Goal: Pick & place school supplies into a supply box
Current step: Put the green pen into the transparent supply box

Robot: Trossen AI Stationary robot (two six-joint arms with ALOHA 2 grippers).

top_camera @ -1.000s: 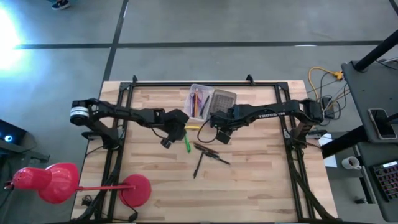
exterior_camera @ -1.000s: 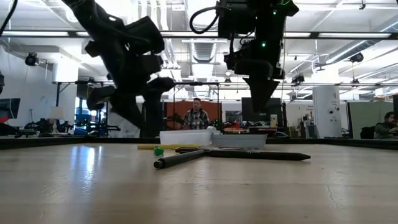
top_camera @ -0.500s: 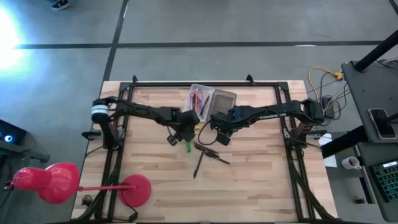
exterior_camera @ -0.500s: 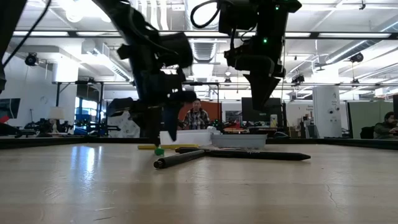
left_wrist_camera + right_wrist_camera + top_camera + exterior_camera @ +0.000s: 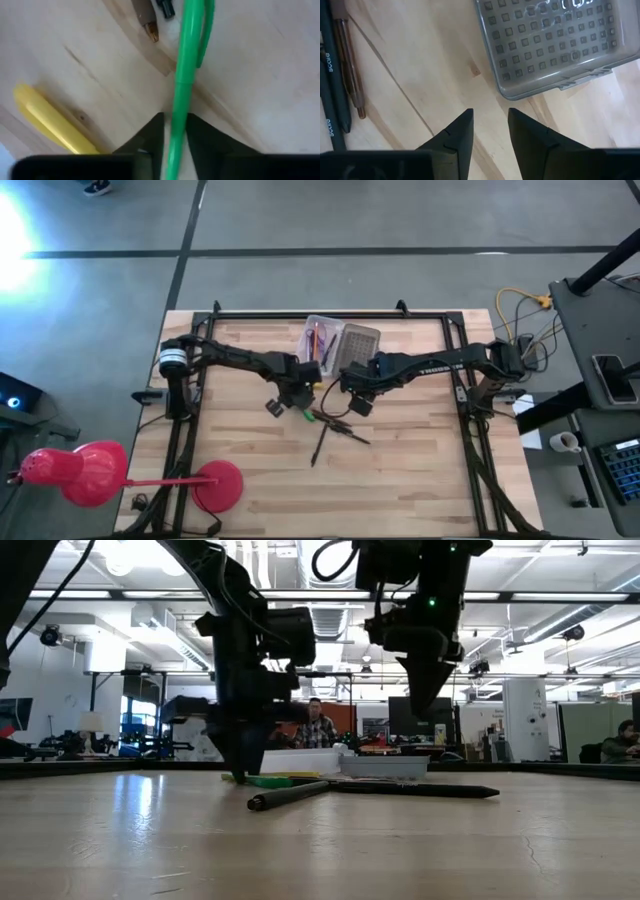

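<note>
A green pen lies on the wooden table at mid-table, with my left gripper down on it and shut on it; the high view shows the gripper just near of the supply box. The supply box, a clear tray holding a few pens, stands at the far middle with its grey dotted lid beside it. A yellow pen lies next to the green one. My right gripper hovers open above the bare table just near of the lid. My left gripper pinches the green pen's barrel between its two fingers, away from the clipped cap end. The fingers come from above, pointing down, and lie across the pen. In the low view the pen lies on the table.
Two black pens lie nearer the front, right of the green pen; a brown pencil lies beside them. A red desk lamp stands at the near left corner. Black frame rails run along the table's sides.
My left gripper has gone down onto the green pen, tipping from a slant to point nearly straight down. Its fingers, wide apart a second ago, have shut on the pen. My right gripper has kept still.
</note>
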